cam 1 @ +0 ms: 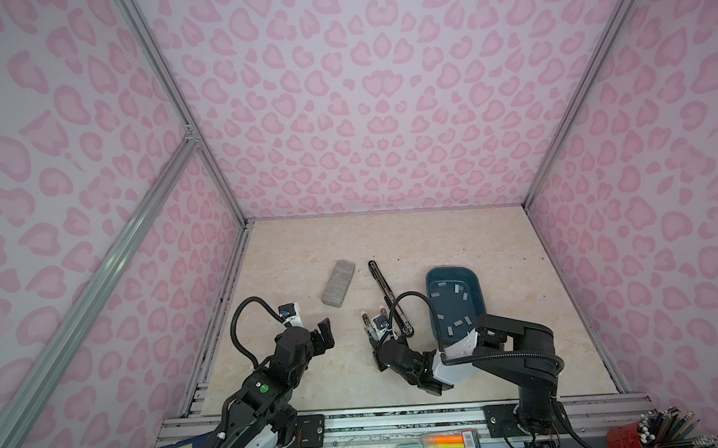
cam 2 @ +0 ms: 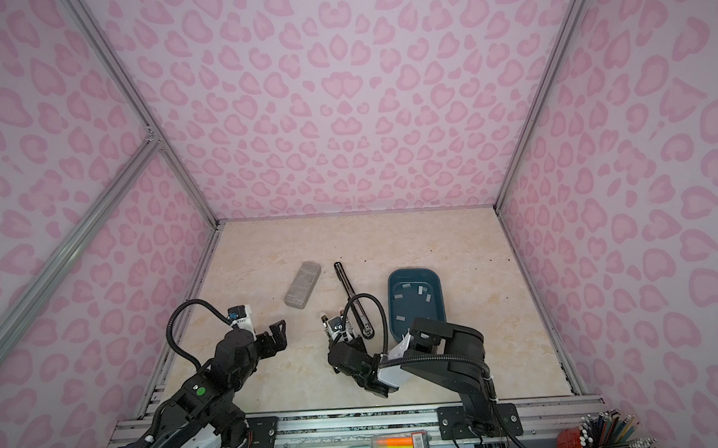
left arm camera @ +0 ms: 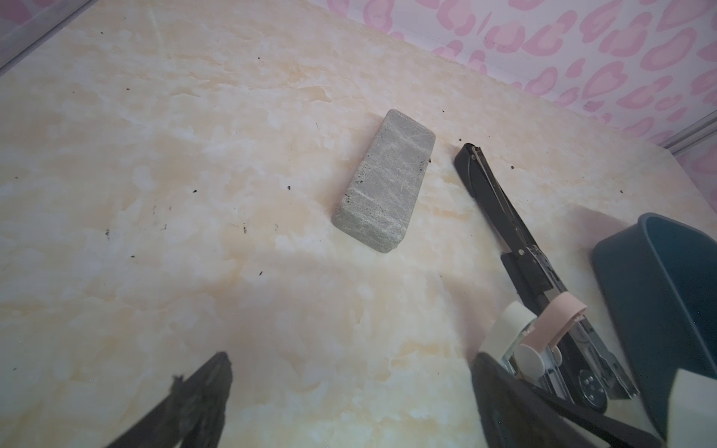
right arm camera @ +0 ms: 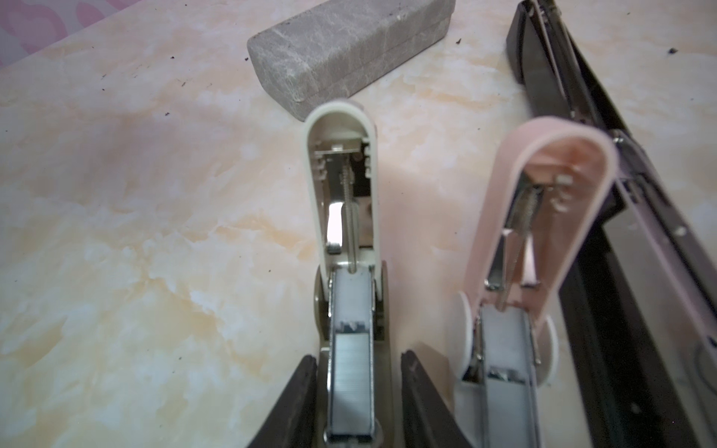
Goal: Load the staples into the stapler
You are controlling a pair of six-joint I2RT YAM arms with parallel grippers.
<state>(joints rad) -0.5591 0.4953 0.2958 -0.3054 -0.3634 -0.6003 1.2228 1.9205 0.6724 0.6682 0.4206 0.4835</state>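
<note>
On the cream marbled counter point(cam 1: 391, 240), your right gripper point(right arm camera: 357, 357) has its two black fingers point(right arm camera: 297, 405) either side of the small cream plastic stapler point(right arm camera: 337, 112). That stapler's lid is swung up and its channel carries a grey metal strip of staples point(right arm camera: 351, 382). The fingers sit close against its base, but you cannot tell from the wrist view whether they actually pinch it. Just beside it sits a small pink plastic stapler point(right arm camera: 558, 135), also lid-up, and beyond that the long black metal stapler point(cam 1: 387, 292) lies opened out flat. The other small flat grey staple strips point(cam 1: 439, 295) lie scattered in the dark teal plastic tray point(cam 1: 451, 269), just right of the black stapler. Your left gripper point(cam 1: 326, 334) hovers above bare counter with its jaws wide apart, holding nothing, near the grey speckled stone-like block point(cam 1: 338, 289)
</note>
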